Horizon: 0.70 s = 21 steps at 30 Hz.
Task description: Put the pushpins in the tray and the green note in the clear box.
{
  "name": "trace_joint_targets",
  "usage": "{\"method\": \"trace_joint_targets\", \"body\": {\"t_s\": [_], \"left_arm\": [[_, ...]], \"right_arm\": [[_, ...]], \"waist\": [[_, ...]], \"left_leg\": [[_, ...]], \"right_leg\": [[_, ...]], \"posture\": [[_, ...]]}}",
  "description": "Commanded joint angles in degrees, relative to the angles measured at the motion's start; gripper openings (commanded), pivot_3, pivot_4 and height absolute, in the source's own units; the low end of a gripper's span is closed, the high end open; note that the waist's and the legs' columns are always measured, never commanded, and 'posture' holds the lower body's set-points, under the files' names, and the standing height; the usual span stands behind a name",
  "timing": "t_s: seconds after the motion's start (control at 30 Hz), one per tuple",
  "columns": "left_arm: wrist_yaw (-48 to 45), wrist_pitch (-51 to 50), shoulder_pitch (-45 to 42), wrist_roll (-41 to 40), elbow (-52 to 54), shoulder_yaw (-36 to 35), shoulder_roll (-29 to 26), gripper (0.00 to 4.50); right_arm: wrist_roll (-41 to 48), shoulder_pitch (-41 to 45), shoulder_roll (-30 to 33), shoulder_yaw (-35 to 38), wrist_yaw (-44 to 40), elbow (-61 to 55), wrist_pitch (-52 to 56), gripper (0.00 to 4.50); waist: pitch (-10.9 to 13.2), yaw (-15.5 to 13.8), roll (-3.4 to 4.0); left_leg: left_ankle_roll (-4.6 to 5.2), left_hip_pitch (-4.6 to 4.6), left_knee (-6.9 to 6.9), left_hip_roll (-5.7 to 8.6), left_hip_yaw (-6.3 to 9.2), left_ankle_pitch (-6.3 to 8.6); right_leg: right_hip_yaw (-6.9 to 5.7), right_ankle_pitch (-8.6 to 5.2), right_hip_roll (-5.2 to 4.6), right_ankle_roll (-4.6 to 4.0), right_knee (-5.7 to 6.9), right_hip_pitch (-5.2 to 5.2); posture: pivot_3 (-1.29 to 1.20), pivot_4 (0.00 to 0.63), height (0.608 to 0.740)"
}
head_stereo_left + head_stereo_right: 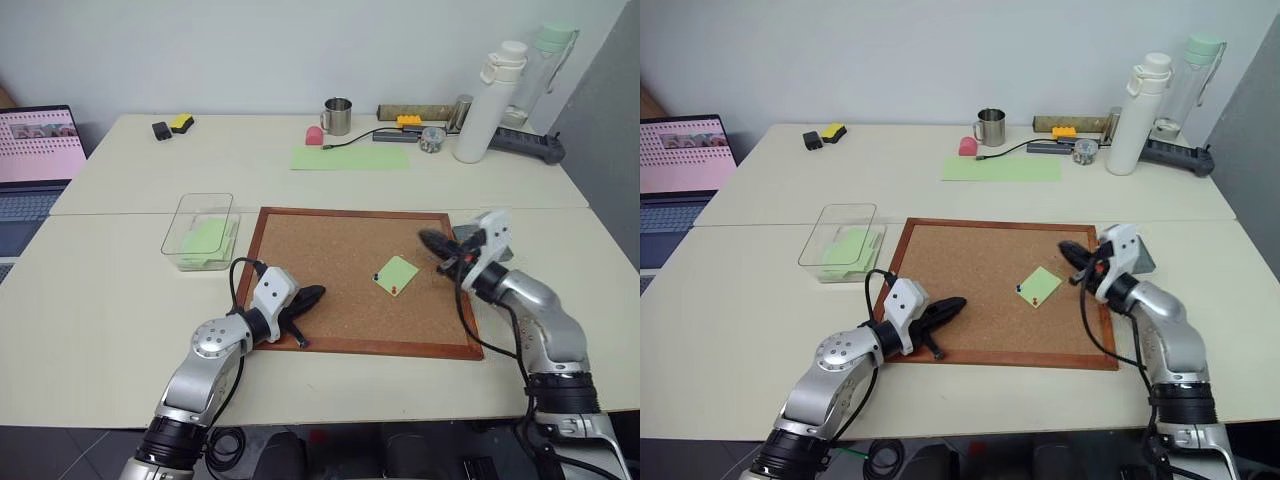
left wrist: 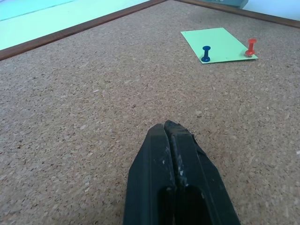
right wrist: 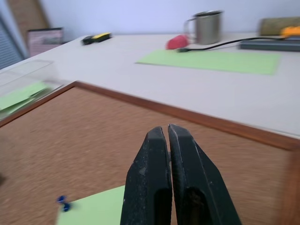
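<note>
Pushpins (image 2: 228, 50) pin green note (image 1: 396, 275) to cork board (image 1: 330, 260); tray (image 1: 1137, 254) and clear box (image 1: 203, 231) wait; both grippers (image 1: 308, 296) (image 1: 432, 243) closed, empty.

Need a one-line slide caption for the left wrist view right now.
Shut left gripper rests on the cork board, facing the green note pinned by blue pushpin and red pushpin.

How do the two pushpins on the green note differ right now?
The red pushpin has a red head; the blue pushpin has a dark blue one. The red pushpin stands at one corner of the green note, the blue pushpin at another corner along the same edge. Both stand upright, pinning the note to the cork board.
</note>
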<state>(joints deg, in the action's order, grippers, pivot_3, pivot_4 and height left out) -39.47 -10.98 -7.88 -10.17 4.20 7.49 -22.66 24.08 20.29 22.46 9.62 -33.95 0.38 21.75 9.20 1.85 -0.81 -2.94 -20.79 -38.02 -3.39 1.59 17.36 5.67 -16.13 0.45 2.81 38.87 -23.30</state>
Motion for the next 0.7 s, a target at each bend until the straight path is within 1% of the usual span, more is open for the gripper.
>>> {"method": "trace_joint_targets", "body": {"t_s": [0.03, 0.1, 0.23, 0.43, 0.5, 0.53, 0.57, 0.67, 0.7], "left_arm": [[-0.31, -1.25, 1.55, 0.52, -0.17, 0.37, -0.87, 0.0], [-0.4, -1.29, 1.69, 0.48, -0.03, 0.38, -0.99, 0.0], [-0.58, -1.35, 1.82, 0.49, 0.08, 0.53, -1.07, 0.0], [-0.74, -1.32, 1.89, 0.55, 0.14, 0.74, -1.26, 0.0], [-0.78, -1.36, 2.01, 0.54, 0.28, 0.72, -1.36, 0.0], [-0.78, -1.38, 2.07, 0.54, 0.32, 0.65, -1.44, 0.0], [-0.78, -1.41, 2.11, 0.53, 0.34, 0.55, -1.52, 0.0], [-0.77, -1.57, 2.4, 0.48, 0.62, 0.38, -1.68, 0.0], [-0.77, -1.62, 2.58, 0.47, 0.78, 0.38, -1.72, 0.0]], "right_arm": [[1.0, 0.94, 1.66, 3.12, 1.28, 0.01, 0.61, 0.08], [-1.17, 1.34, 2.74, 3.77, 3.02, 1.93, -0.31, 0.08], [-6.74, 3.87, 5.45, 4.71, 8.91, 10.25, -2.07, 0.08], [-7.09, 8.33, 6.52, 5.26, 9.24, 19.94, -1.6, 0.08], [-7.05, 9.47, 6.75, 5.42, 8.85, 22.32, -2.24, 0.47], [-7.08, 10.03, 6.95, 5.48, 8.61, 23.45, -2.65, 0.54], [-7.15, 10.47, 7.14, 5.52, 8.46, 24.22, -3.06, 0.81], [-6.51, 11.13, 7.4, 5.87, 7.6, 25.1, -3.62, 1.44], [-5.76, 11.16, 7.34, 6.2, 6.98, 24.84, -3.59, 1.57]], "waist": [[-0.01, 0.01, 0.01], [-0.01, 0.02, 0.02], [-0.01, 0.03, 0.02], [-0.04, 0.15, 0.07], [-0.04, 0.16, 0.07], [-0.04, 0.15, 0.07], [-0.04, 0.15, 0.07], [-0.04, 0.15, 0.07], [-0.04, 0.15, 0.07]], "left_leg": [[0.0, 0.0, 0.01, 0.0, 0.0, 0.0], [0.0, 0.0, 0.01, 0.0, -0.02, 0.0], [0.0, 0.0, 0.02, 0.0, -0.05, 0.0], [0.01, 0.03, 0.06, 0.0, -0.1, 0.0], [0.01, 0.03, 0.06, 0.0, -0.1, 0.0], [0.01, 0.03, 0.05, 0.0, -0.11, 0.0], [0.01, 0.03, 0.05, 0.0, -0.11, 0.01], [0.01, 0.02, 0.06, 0.0, -0.1, 0.01], [0.01, 0.02, 0.06, -0.01, -0.1, 0.01]], "right_leg": [[0.0, 0.0, 0.0, 0.0, 0.0, 0.0], [0.02, 0.0, 0.0, 0.0, 0.0, 0.0], [0.04, 0.0, 0.0, -0.01, -0.02, 0.0], [0.09, -0.03, 0.01, -0.04, -0.04, -0.01], [0.09, -0.02, 0.01, -0.04, -0.04, -0.01], [0.1, -0.02, 0.01, -0.04, -0.04, -0.01], [0.09, -0.03, 0.01, -0.04, -0.05, -0.01], [0.08, -0.03, 0.01, -0.04, -0.06, -0.01], [0.08, -0.03, 0.01, -0.04, -0.07, -0.01]], "posture": [[0.0, 0.15, 0.74], [0.0, 0.15, 0.74], [0.0, 0.15, 0.74], [0.0, 0.15, 0.74], [0.0, 0.15, 0.74], [0.0, 0.15, 0.74], [0.0, 0.15, 0.74], [0.0, 0.15, 0.74], [0.0, 0.15, 0.74]]}}
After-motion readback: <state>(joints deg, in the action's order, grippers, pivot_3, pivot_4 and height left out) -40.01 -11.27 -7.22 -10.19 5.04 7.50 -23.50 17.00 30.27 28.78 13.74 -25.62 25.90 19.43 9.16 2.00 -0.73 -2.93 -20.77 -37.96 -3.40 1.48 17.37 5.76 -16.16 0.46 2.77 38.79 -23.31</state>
